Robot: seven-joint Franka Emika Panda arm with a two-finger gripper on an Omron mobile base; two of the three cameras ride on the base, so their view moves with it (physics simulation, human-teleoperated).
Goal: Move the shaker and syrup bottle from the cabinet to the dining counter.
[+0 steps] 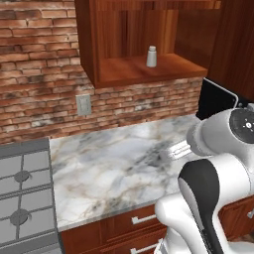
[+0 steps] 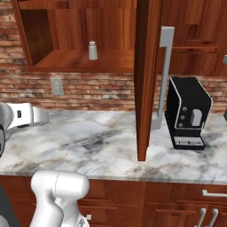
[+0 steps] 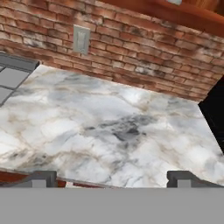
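Standing upright on the shelf of the open reddish-brown wooden wall cabinet (image 1: 134, 69), the small pale grey-white cylindrical shaker (image 1: 151, 56) sat toward the shelf's right half in the left base view. Below the cabinet ran a red brick wall (image 1: 34, 74) with a grey wall outlet (image 1: 83, 104), then a white-grey veined marble countertop (image 1: 109, 168). A grey gas stove (image 1: 22, 198) lay left of the countertop.

From the right base view, the shaker (image 2: 92, 50) stood alone on the cabinet (image 2: 84, 60) shelf. The cabinet's open door (image 2: 144, 80), with its long silver bar handle (image 2: 163, 75), hung right of the shaker. A black coffee machine (image 2: 186, 113) stood on the countertop (image 2: 88, 142), right of the door.

In the hand view, the two-finger gripper (image 3: 112, 179) hovered over the countertop (image 3: 109, 131), its dark fingertips (image 3: 41, 178) spread wide apart, holding nothing.
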